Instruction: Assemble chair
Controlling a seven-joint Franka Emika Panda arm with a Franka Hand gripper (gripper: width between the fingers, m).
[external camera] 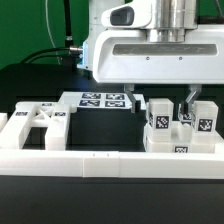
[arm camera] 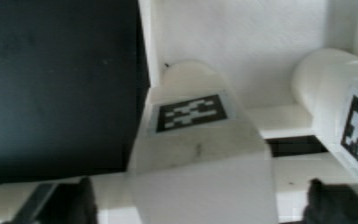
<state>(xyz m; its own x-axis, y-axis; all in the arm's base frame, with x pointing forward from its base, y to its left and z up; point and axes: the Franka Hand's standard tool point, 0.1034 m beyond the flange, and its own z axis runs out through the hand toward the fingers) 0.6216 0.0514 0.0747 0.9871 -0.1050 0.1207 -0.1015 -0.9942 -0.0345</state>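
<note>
The chair lies in loose glossy white parts. The X-braced seat (external camera: 40,122) is at the exterior view's left. Two tagged blocks (external camera: 160,122) (external camera: 204,118) stand on a further white part (external camera: 180,145) at the right. My gripper (external camera: 161,106) hangs straight over the nearer block, one finger on each side of it. In the wrist view, a tagged white piece (arm camera: 197,135) runs between my dark fingertips (arm camera: 64,200), with a narrow gap on each side. The jaws are open and not touching it. Another tagged part (arm camera: 345,100) lies beside it.
The marker board (external camera: 103,100) lies flat on the black table behind the seat. The long low white border wall (external camera: 95,162) runs along the front. Black cables hang at the back left (external camera: 68,40).
</note>
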